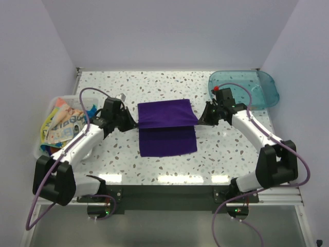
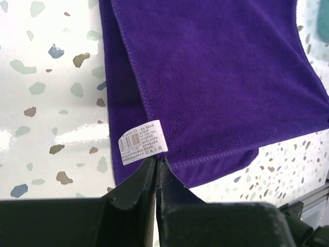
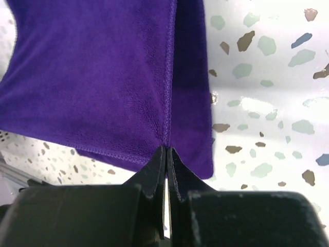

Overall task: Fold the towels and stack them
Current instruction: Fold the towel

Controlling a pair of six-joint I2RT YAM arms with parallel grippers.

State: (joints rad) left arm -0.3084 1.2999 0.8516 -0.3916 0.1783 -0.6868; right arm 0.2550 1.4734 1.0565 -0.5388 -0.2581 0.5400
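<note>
A deep purple towel (image 1: pixel 167 128) lies in the middle of the table, its far half doubled over towards the near half. My left gripper (image 1: pixel 134 123) is shut on the left corner of the raised layer, just below a white care label (image 2: pixel 143 141). In the left wrist view the gripper (image 2: pixel 156 159) pinches the hem of the purple towel (image 2: pixel 221 77). My right gripper (image 1: pixel 199 122) is shut on the opposite corner. Its wrist view shows the gripper (image 3: pixel 167 149) clamped on the seam of the purple towel (image 3: pixel 92 77). More coloured towels (image 1: pixel 64 123) lie bunched at the left.
A clear bin (image 1: pixel 43 135) at the left edge holds the bunched towels. A teal tray (image 1: pixel 244 88) sits at the back right corner. White walls close in the table on three sides.
</note>
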